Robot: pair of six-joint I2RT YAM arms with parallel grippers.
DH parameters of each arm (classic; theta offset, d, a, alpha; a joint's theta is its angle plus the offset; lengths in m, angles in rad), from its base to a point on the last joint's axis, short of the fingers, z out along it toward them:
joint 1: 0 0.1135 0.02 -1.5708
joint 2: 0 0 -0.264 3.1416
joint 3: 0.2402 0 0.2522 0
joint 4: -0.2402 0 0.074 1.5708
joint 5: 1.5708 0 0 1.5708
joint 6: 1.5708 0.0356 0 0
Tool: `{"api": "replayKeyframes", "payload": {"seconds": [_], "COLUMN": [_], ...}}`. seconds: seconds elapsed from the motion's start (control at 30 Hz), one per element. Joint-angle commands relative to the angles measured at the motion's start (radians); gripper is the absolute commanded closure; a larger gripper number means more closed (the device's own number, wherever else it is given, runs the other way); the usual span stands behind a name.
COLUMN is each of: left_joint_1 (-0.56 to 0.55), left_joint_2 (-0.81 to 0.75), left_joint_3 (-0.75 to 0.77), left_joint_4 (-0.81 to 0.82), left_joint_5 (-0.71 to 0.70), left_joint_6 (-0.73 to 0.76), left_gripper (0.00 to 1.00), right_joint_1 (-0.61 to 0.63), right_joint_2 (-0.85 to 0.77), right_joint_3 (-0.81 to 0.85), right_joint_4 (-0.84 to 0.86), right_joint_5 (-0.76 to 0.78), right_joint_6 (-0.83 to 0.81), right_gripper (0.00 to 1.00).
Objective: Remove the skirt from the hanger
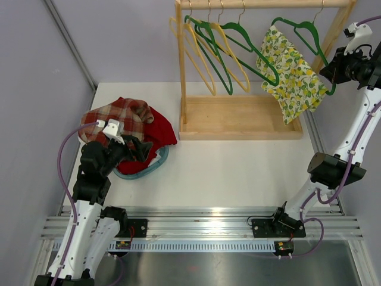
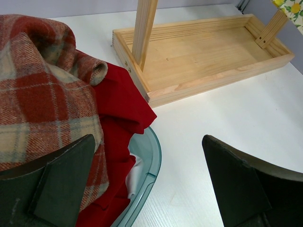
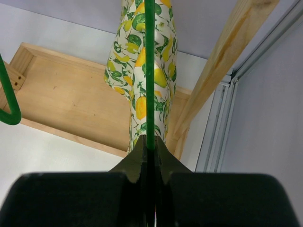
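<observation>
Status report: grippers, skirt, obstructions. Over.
Right gripper, jaws shut on green hanger. Left gripper open, by clothes pile. Lemon skirt on that hanger, not yet off. Rack post close alongside.

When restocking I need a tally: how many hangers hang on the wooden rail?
5. Four bare hangers overlap on the rail's left half: yellow, green, yellow, green. The fifth hanger, green, holds the skirt at the right end. Overlap could hide more.

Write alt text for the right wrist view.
The right gripper is shut on a green hanger that carries a lemon-print skirt. Behind them lie the wooden rack's tray base and a slanted wooden post.
</observation>
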Motion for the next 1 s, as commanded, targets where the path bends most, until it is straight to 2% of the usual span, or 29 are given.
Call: {"api": "replayKeyframes", "payload": {"seconds": [0.0,0.13,0.3,0.5,0.8,0.97], "left_joint_1": [-0.003,-0.003,-0.003,-0.005,-0.009,-0.04], "left_joint_2": [-0.004,-0.01,-0.022,-0.024,-0.019,-0.022], "left_joint_3": [-0.003,-0.009,-0.021,-0.026,-0.03,-0.041], "left_joint_4": [0.027,0.041,0.071,0.084,0.108,0.136], "left_joint_5": [0.024,0.031,0.048,0.042,0.059,0.096], "left_joint_6": [0.013,0.008,-0.001,-0.01,-0.042,-0.042], "left_gripper": [0.01,0.01,0.01,0.01,0.01,0.01], "right_joint_1": [-0.002,0.0,0.0,0.0,0.0,0.0], "right_joint_2": [-0.036,-0.131,-0.243,-0.326,-0.419,-0.52], "right_joint_3": [-0.006,-0.076,-0.181,-0.243,-0.346,-0.516], "right_joint_4": [0.014,0.119,0.33,0.452,0.466,0.453], "right_joint_5": [-0.08,-0.137,-0.182,-0.189,-0.151,-0.056], "right_joint_6": [0.009,0.091,0.254,0.34,0.305,0.238], "right_gripper": [1.0,1.0,1.0,1.0,1.0,1.0]}}
